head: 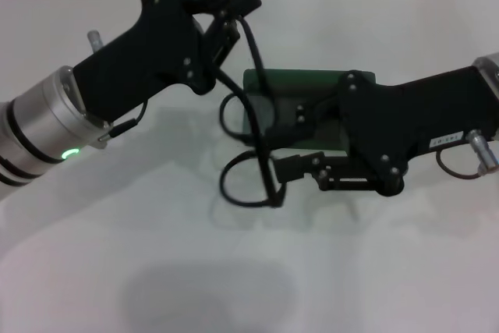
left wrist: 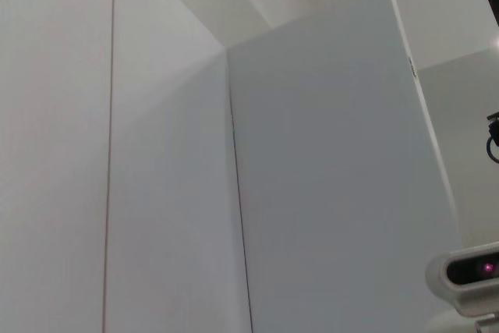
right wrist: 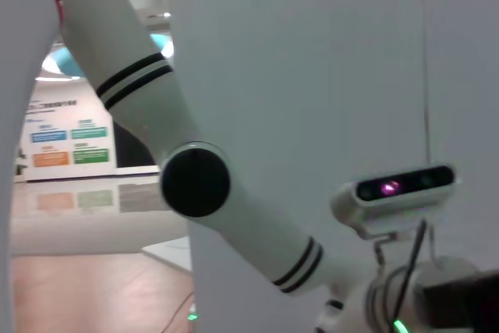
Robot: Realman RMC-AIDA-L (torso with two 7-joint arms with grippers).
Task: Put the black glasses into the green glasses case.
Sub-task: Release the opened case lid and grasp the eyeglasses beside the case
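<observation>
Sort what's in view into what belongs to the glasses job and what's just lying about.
Job: black glasses, between the two end effectors; green glasses case, partly behind the right arm; left end effector; right end effector.
Lying about: only the white table shows.

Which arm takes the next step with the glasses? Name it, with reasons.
Left, probably. The right gripper hangs beside the black glasses and over the green glasses case; the left gripper is up beyond the case, holding the glasses.
</observation>
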